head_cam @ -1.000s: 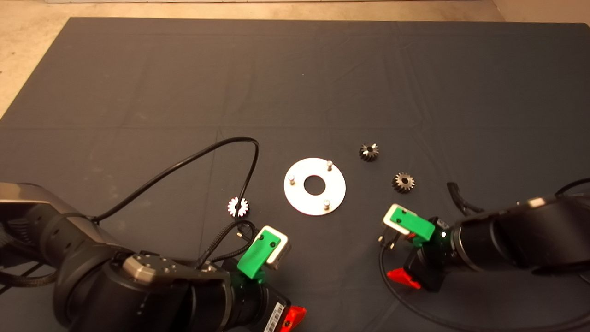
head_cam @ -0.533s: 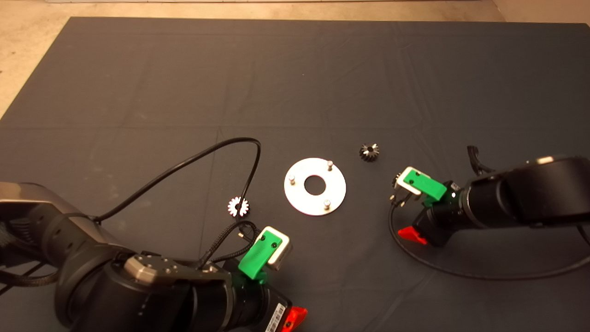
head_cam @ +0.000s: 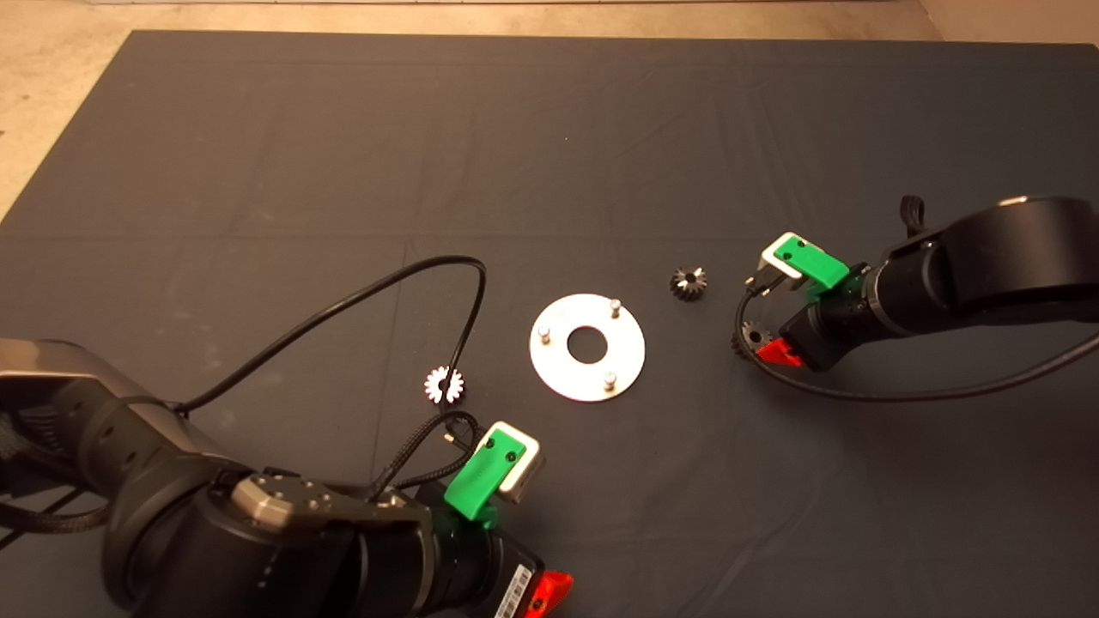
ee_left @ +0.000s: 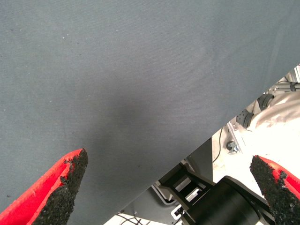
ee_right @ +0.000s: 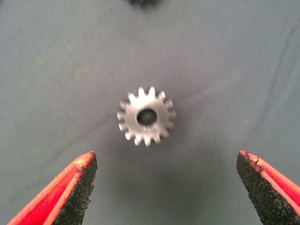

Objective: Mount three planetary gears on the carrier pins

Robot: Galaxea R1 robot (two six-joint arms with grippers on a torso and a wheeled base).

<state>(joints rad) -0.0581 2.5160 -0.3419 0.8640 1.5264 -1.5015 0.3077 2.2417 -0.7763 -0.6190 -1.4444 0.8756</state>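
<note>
The shiny round disc lies mid-mat with its three carrier pins upright and bare. One planetary gear lies right of and behind the disc. A shiny one lies to the disc's left. A third gear peeks out under my right gripper. In the right wrist view that gear lies flat on the mat, hole up, centred ahead of the open right gripper, and the fingers do not touch it. My left gripper is parked open at the front edge, holding nothing.
A black cable loops over the mat from the left arm, ending close to the shiny gear. Another cable trails from the right arm across the mat. In the left wrist view the mat's edge shows, with the robot's base beyond it.
My right arm has swung from the mat's front toward the back and now hangs over the gear right of the disc. The left arm, disc and gears have not moved.
</note>
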